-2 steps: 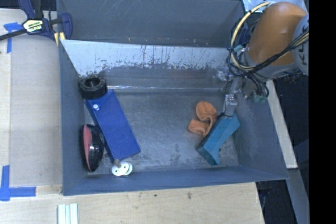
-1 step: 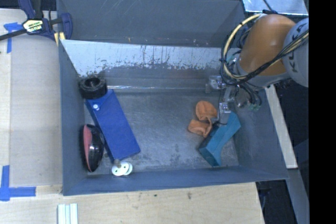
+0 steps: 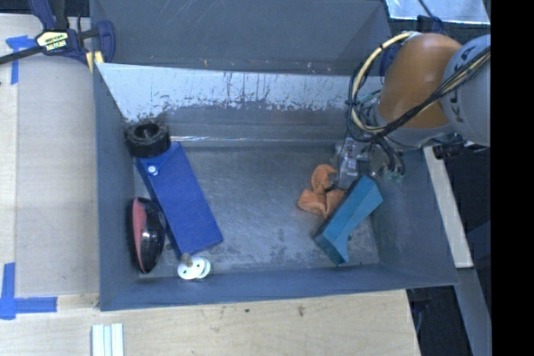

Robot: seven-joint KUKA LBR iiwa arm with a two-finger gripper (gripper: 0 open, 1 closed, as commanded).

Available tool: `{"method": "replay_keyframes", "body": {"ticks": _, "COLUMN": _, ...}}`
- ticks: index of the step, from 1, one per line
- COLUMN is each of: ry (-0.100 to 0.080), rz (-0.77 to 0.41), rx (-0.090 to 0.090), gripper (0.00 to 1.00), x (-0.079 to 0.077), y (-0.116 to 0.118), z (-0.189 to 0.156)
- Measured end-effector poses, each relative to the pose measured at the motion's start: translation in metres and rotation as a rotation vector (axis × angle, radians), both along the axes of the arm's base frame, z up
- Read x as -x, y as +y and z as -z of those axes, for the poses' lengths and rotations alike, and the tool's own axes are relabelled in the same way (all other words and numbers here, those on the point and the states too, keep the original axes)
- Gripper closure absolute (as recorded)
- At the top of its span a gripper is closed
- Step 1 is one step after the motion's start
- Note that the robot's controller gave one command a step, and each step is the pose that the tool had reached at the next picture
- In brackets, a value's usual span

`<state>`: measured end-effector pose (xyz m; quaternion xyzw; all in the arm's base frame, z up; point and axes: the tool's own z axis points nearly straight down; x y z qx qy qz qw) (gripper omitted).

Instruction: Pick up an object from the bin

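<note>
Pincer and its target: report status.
Pincer down at the right side of the bin, just above the orange crumpled cloth. No hold visible. Blue block lies tilted against the cloth, crowding it.

A robotics lab: cabled robot arm (image 3: 425, 79) over a grey metal bin (image 3: 250, 29).

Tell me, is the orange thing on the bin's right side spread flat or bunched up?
Bunched up: the orange thing sits as a lumpy, folded wad beside the blue block, not laid out flat.

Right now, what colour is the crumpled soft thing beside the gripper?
Orange. The camera view shows the crumpled thing beside the gripper and a blue block.
</note>
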<state>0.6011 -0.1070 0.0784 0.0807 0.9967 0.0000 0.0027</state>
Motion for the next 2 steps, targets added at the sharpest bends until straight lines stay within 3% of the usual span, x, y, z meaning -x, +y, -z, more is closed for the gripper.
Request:
{"method": "replay_keyframes", "body": {"ticks": 1, "ry": 0.0, "rz": 0.0, "rx": 0.0, "gripper": 1.0, "x": 0.0, "y": 0.0, "z": 0.0}}
{"method": "replay_keyframes", "body": {"ticks": 2, "ry": -0.004, "rz": -0.008, "rx": 0.0, "gripper": 1.0, "x": 0.002, "y": 0.026, "z": -0.166}}
